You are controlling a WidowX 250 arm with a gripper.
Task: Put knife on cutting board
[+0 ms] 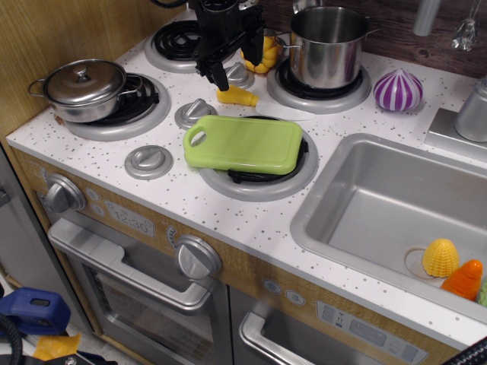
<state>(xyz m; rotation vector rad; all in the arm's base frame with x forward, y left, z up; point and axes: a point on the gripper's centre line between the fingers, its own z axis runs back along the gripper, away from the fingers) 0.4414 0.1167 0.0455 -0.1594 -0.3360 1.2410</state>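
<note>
The black robot claw [215, 76] hangs over the back of the white speckled bench [251, 220], its two dark fingers pointing down and spread apart, released and holding nothing. Just below and to the right of its fingertips lies the small toy knife with a short yellow handle and pale whitish blade [255, 101], flat on the bench between the burners, the blade stretching right toward the rear right burner. In front of the knife, close but apart from it, the flat lime-green plastic cutting board [243, 143] rests on the front right burner, its oval handle hole at the left end. Behind the claw a yellow toy bell pepper [264, 55] is partly hidden. To the right stands a tall steel pot [327, 46], then a purple-and-white striped toy onion [398, 90]. At far left a lidded steel pan [82, 87] sits on a burner, and the grey sink [358, 205] fills the right side.
</note>
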